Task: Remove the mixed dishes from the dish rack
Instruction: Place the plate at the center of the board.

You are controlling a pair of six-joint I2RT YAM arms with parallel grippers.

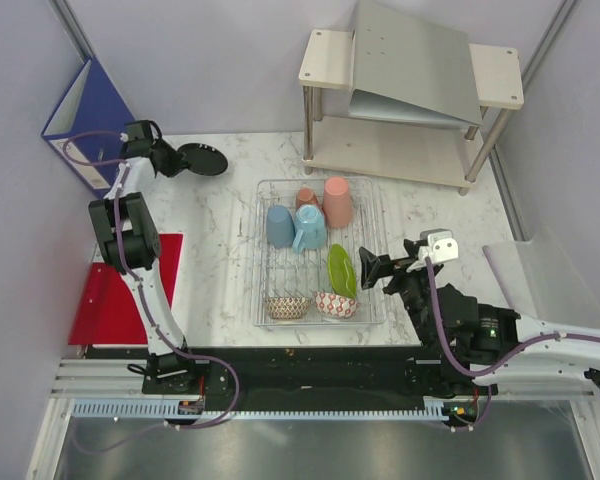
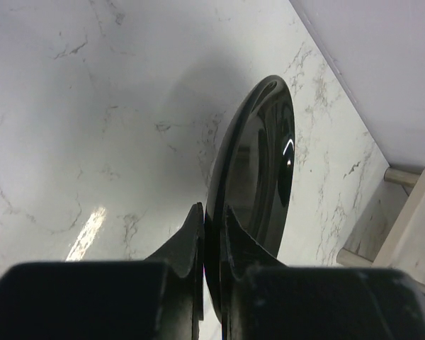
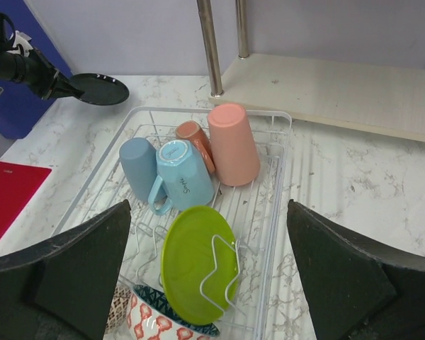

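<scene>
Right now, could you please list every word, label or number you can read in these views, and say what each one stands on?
On the side of the light-blue mug: a short dark printed word, turned at an angle, too blurred to quote.
On the blue binder: a small pale mark near its edge, too small to read.
Nothing else in the three views carries legible text.

left arm stretched far forward, left tool (image 1: 177,160) pinched on black plate (image 1: 205,160) rim. right arm held high, seemingly level, right tool (image 1: 372,268) jaws spread wide.
</scene>
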